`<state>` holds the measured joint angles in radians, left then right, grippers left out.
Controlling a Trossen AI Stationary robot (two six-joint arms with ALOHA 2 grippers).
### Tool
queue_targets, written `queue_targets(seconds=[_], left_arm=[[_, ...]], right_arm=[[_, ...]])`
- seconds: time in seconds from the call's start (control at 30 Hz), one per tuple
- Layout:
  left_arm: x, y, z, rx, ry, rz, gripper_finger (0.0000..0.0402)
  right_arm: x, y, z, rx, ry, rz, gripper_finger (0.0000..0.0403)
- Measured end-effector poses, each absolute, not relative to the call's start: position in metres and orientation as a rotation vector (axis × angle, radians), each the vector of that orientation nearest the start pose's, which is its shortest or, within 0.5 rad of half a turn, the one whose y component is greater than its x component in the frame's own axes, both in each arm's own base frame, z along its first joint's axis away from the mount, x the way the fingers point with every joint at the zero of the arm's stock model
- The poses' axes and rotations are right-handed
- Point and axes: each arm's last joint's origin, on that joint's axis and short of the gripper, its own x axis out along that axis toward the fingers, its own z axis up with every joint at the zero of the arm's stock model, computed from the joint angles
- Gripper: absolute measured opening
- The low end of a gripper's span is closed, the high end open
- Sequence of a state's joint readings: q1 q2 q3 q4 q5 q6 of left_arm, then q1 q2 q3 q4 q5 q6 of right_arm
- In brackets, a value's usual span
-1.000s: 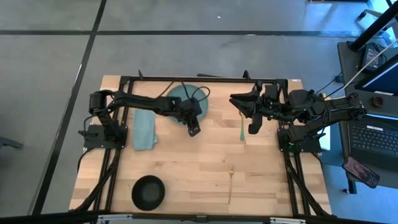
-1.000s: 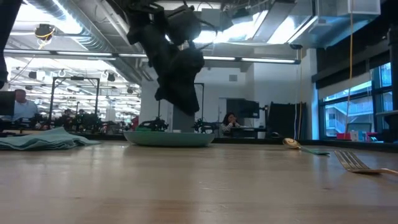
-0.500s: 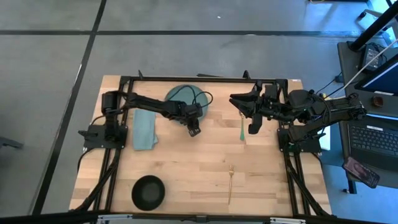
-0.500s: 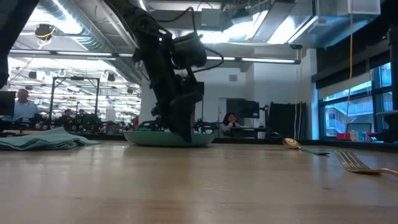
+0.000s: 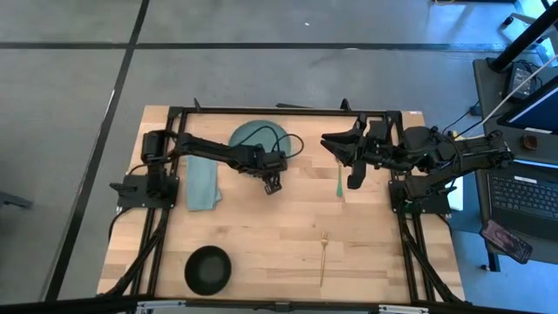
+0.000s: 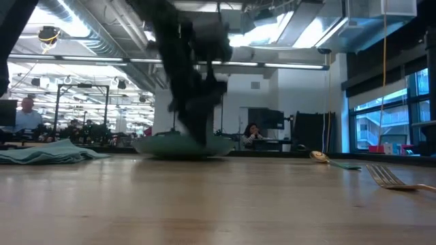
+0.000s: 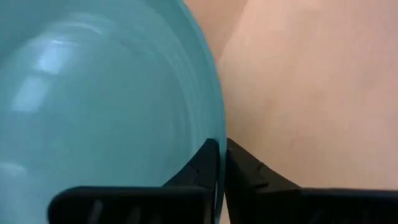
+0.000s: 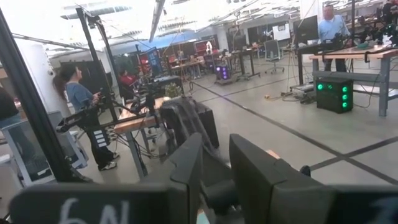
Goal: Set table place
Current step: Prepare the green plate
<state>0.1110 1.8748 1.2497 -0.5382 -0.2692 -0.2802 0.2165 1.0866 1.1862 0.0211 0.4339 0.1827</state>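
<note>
The round teal plate (image 5: 251, 139) lies at the far middle of the wooden table (image 5: 279, 227). My left gripper (image 5: 274, 183) is shut on its near right rim and shows at the bottom of the left wrist view (image 7: 221, 146). My right gripper (image 5: 353, 174) hovers open above the far right of the table, over the teal-handled spoon (image 5: 339, 181). The folded teal napkin (image 5: 203, 183) lies flat left of the plate. The black bowl (image 5: 208, 269) stands at the near left. The gold fork (image 5: 323, 257) lies at the near right. My left gripper pinches the plate's rim (image 7: 219, 121) at its near right side, one finger over the plate's inside and one outside it. The fingers come from above, pointing down. In the low view the plate (image 6: 184, 146) sits level with its bottom on the table.
Black rails (image 5: 261, 111) frame the table's far edge and sides, close behind the plate. The middle of the table between plate, bowl and fork is bare wood. People and desks show in the room beyond the table.
My left gripper has come down from above the plate onto its near right rim and has shut on it. My right gripper has kept still.
</note>
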Motion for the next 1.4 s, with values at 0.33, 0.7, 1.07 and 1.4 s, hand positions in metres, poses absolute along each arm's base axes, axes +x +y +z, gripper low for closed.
queue_targets(seconds=[0.33, 0.7, 1.07, 1.4], left_arm=[[0.392, -0.048, 0.26, 0.112, 1.014, 0.202, 0.0002], [0.401, -0.089, 0.227, 0.049, 1.064, 0.21, 0.0002], [0.42, -0.098, 0.153, 0.071, 1.193, 0.227, 0.0001], [0.424, -0.101, 0.165, 0.011, 1.148, 0.197, 0.008]], right_arm=[[0.226, 0.037, 0.432, 0.215, -0.132, -0.208, 0.0084], [0.226, 0.037, 0.432, 0.211, -0.127, -0.209, 0.0084], [0.226, 0.037, 0.431, 0.217, -0.119, -0.209, 0.0084], [0.226, 0.037, 0.429, 0.234, -0.101, -0.21, 0.0084]])
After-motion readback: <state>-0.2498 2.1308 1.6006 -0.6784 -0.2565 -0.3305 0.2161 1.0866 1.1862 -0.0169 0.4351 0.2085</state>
